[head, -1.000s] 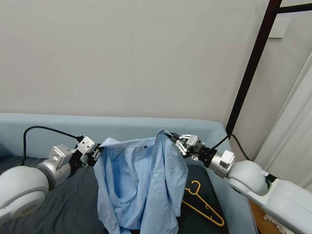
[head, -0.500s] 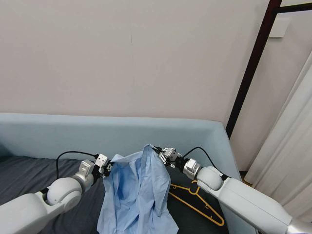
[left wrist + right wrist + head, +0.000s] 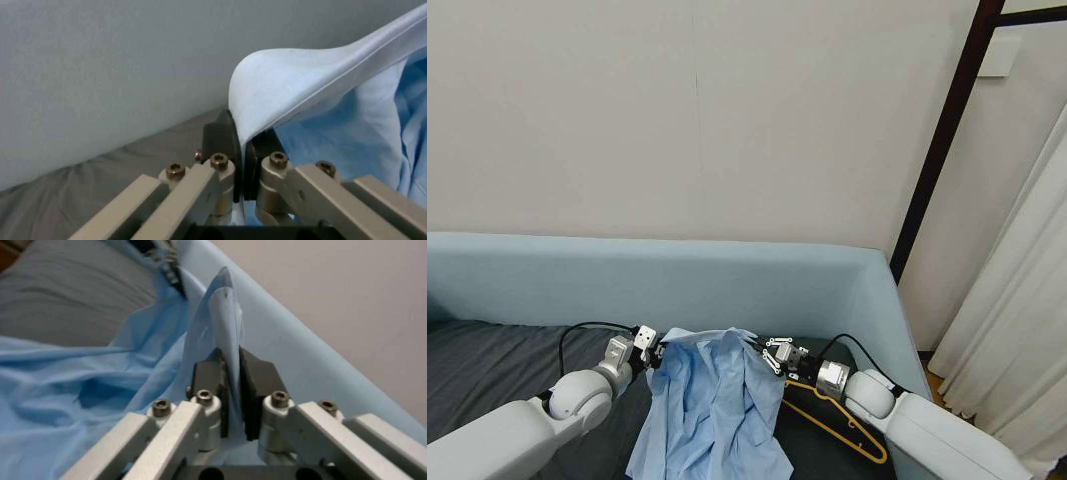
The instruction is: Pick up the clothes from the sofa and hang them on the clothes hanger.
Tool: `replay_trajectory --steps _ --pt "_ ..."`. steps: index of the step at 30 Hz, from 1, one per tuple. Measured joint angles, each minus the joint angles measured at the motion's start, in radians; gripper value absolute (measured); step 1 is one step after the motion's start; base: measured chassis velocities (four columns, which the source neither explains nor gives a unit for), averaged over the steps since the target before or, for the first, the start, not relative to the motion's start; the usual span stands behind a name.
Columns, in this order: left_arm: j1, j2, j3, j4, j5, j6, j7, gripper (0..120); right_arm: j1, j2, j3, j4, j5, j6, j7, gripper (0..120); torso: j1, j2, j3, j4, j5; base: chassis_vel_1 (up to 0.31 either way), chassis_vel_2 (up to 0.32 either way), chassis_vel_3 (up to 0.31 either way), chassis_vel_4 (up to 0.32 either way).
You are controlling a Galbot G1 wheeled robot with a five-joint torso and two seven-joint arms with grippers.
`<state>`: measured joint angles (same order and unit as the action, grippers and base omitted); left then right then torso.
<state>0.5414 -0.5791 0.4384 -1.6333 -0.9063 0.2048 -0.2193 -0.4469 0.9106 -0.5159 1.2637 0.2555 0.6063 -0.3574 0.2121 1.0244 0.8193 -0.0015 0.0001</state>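
- Sofa (image 3: 547,275) — pale blue back, dark grey seat; spans the lower head view
- Shirt (image 3: 712,400), light blue, low over the seat toward the sofa's right end; top edge strung left-to-right between the two grippers; long axis runs from that edge down toward the seat front; lower part crumpled on the cushion
- Left gripper (image 3: 653,350) at the shirt's left top edge; fingers (image 3: 220,135) closed to a sliver, pinching a fold of cloth
- Right gripper (image 3: 765,352) at the right top edge — fingers (image 3: 257,375) likewise nearly together, cloth clamped between the pads
- Hanger (image 3: 867,447), yellow, flat on the seat just right of the shirt
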Motion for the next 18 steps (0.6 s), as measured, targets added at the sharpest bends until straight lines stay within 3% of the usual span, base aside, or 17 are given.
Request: replay_trajectory --steps 3,5,8,14,18 --pt "-0.018 0.012 0.001 -0.003 -0.003 0.003 -0.004 0 -0.002 -0.042 0.04 -0.007 -0.07 0.075 -0.122 27 0.0 0.0 0.0 0.0001 0.0 0.0 0.0 0.0 0.0" --pt "-0.022 0.014 0.002 -0.003 -0.004 0.003 -0.004 0 -0.004 -0.049 0.049 -0.006 -0.077 0.082 -0.144 29 0.0 0.0 0.0 0.0001 0.0 0.0 0.0 0.0 0.0" --pt "-0.038 0.023 0.002 -0.009 -0.011 0.004 -0.009 0 -0.032 -0.089 0.111 0.009 -0.118 0.102 -0.221 43 0.0 0.0 0.0 -0.0002 -0.0001 0.0 0.0 0.0 0.0" --pt "-0.03 0.039 -0.01 -0.035 -0.017 0.006 -0.024 0 -0.138 -0.16 0.219 0.074 -0.12 0.078 -0.235 67 0.0 0.0 0.0 0.0 -0.0002 0.0 0.0 0.0 0.0" --pt "-0.002 0.054 -0.027 -0.064 -0.017 0.0 -0.031 0 -0.238 -0.201 0.269 0.138 -0.079 -0.017 -0.109 81 0.0 0.0 0.0 -0.0003 0.0 0.0 0.0 0.0 0.0"
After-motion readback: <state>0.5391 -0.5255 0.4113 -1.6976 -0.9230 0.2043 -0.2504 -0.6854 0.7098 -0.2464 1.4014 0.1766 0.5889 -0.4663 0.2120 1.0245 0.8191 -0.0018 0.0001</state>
